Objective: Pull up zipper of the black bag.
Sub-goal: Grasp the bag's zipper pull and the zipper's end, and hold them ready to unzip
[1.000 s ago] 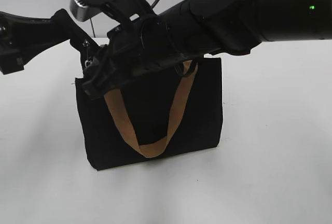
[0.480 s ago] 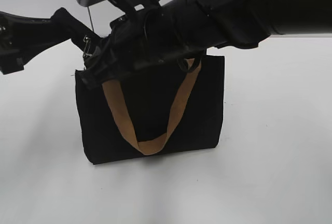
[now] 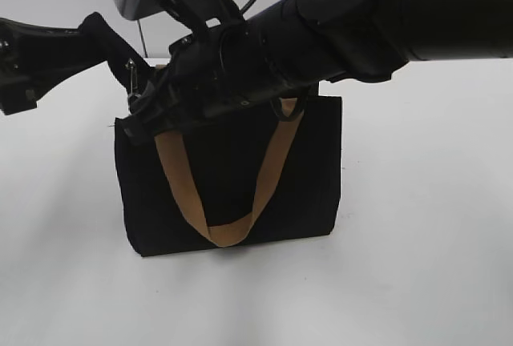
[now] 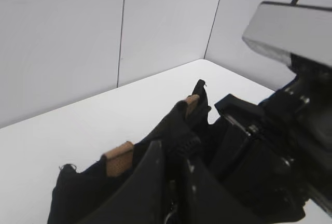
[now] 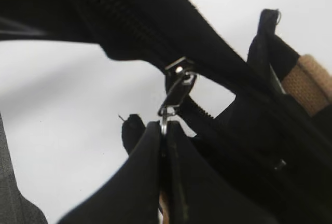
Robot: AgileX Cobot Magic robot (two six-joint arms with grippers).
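The black bag (image 3: 232, 178) is standing upright on the white counter (image 3: 417, 242), tan handle (image 3: 216, 202) hanging down its near side. The right hand (image 5: 165, 146) is clenched on the zipper (image 5: 176, 86), the pull pinched between its fingertips up at the bag's top left corner. The left hand (image 4: 174, 175) is gripping the bag's top edge fabric right beside it.

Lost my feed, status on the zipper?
Right pincer shut on zipper. Left pincer shut on black bag. Nothing in the way.
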